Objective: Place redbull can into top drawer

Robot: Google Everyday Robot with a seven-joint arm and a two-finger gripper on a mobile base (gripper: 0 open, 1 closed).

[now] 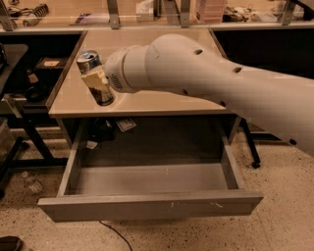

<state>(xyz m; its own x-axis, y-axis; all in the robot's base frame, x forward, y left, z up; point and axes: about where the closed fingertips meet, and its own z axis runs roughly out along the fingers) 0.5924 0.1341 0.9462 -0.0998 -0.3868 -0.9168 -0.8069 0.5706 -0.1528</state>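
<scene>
The redbull can (90, 62) is a slim silver and blue can, tilted, held above the left front part of the beige table (147, 103). My gripper (98, 81) is shut on the redbull can, with a pale finger (95, 80) across its side. The big white arm reaches in from the right and covers much of the tabletop. The top drawer (152, 203) is a wide grey metal drawer, pulled open below the table's front edge. Its inside has a few small items at the back left. The can is behind and above the drawer's left part.
Small scraps of paper (125, 124) and dark items lie inside the drawer, at its back left. A dark side table (19, 93) stands at the left. A counter with clutter (147, 10) runs along the back. A black cable (115, 235) lies on the floor in front.
</scene>
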